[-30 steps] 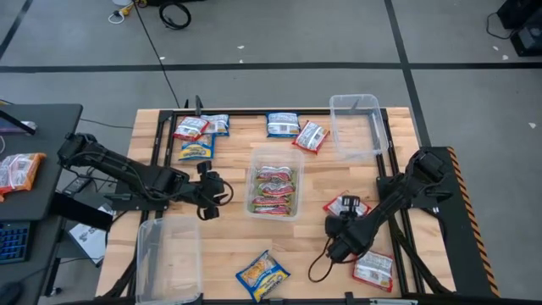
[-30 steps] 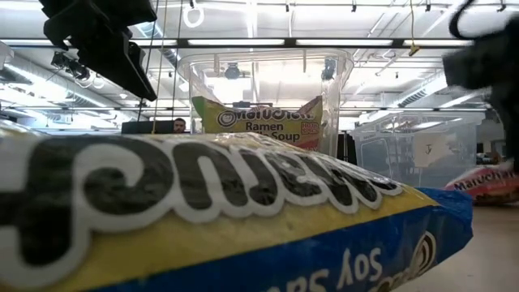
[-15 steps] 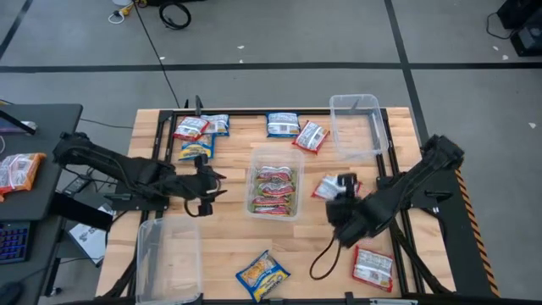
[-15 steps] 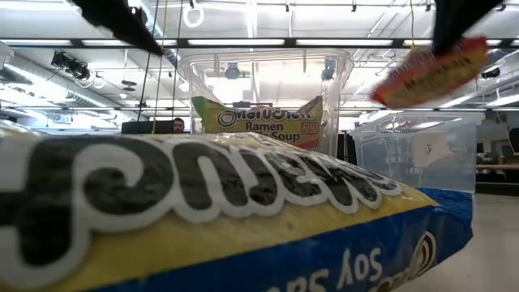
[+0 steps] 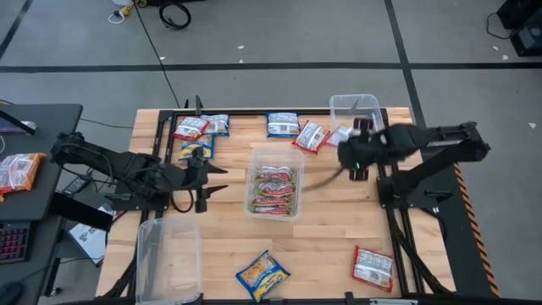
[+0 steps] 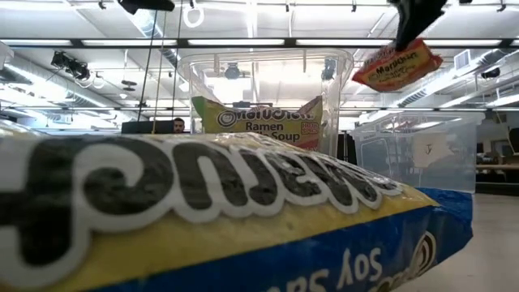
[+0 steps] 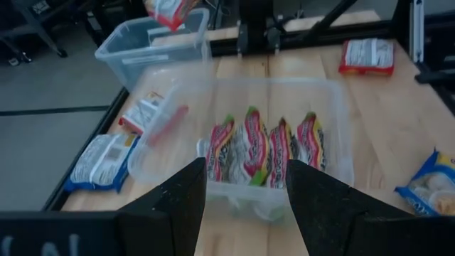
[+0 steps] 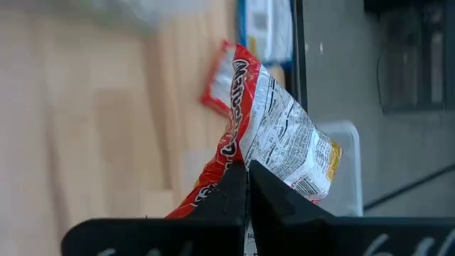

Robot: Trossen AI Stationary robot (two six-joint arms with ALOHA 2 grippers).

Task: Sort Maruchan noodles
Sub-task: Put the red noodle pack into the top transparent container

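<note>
Right tool clenched on a red-and-white noodle packet, raised off the counter beside the clear tub at the far right corner; in the low view the same packet hanging high in the air, pinched from above. Left tool parted and empty, hovering left of the middle tub, fingers pointed toward it.

Inside the middle tub, a row of silvery green-pink packets standing on edge, side by side. Just beyond that tub toward the far edge, another red-and-white packet flat on the wood, with a blue-and-yellow packet beside it. At the far left of the counter, a small cluster: one red-and-white packet, one bluish packet touching it, and a yellow one just in front. Near the front edge, a yellow-and-blue packet lying tilted, so close to the low camera as to fill most of that view. At the front right, one more red-and-white packet, well apart from the rest. A third clear tub at the front left corner, apparently holding nothing, though glare makes this hard to confirm.
</note>
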